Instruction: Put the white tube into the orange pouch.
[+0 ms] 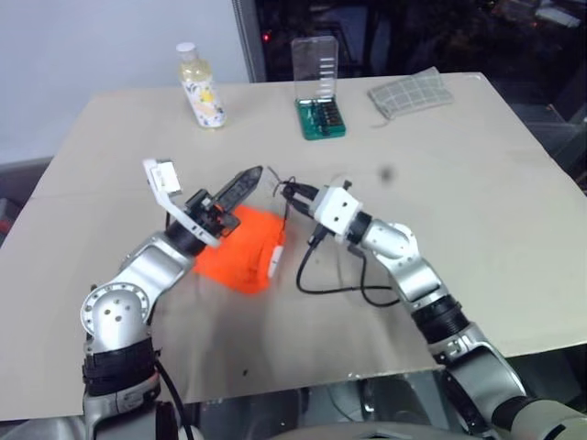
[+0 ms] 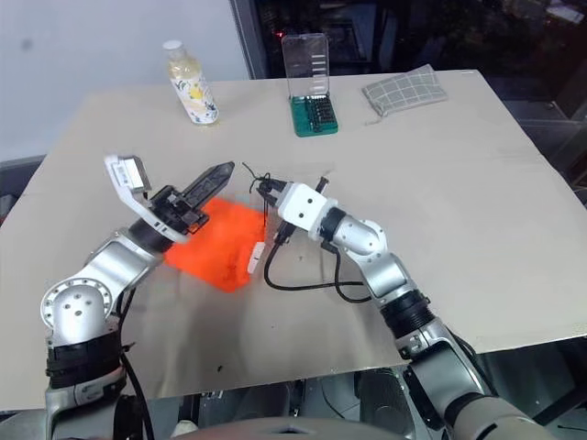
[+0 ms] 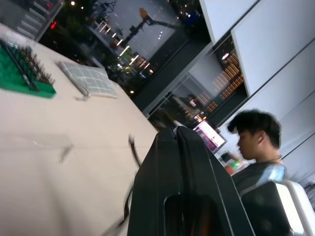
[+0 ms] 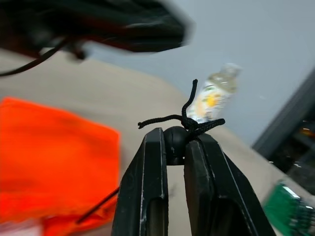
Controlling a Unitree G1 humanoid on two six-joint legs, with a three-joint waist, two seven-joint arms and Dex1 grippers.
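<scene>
Nearest the camera: right gripper [image 4: 176, 142], jaws clamped on a small black cord bead, knotted drawstring cord [image 4: 183, 118] sprouting above the tips. Left gripper [image 1: 240, 186] with jaws pressed together, nothing between them, raised above the pouch's upper edge, pointing toward the right of the frame at the right gripper's tips; near, contact between the two not readable.

Orange pouch [image 1: 240, 247] centre-left of the head view, flat on the table, partly under the left gripper. Cord running from the pouch area up to the right gripper. White tube [image 1: 275, 258] at the pouch's right edge, touching or just inside it; cannot tell which. Tube just below and left of the right gripper, below the left gripper's tips.

Beige table [image 1: 477, 183] filling most of the frame. Black cable [image 1: 335, 286] looping on it below the right gripper. Yellowish bottle [image 1: 200, 87] with white cap upright at upper left. Green bit set [image 1: 319, 117] with clear lid standing open at upper centre. Grey checked cloth [image 1: 411, 93] at upper right. Pale wall behind upper left, dark room behind upper right. Person [image 3: 258, 147] in the left wrist view, beyond the table.
</scene>
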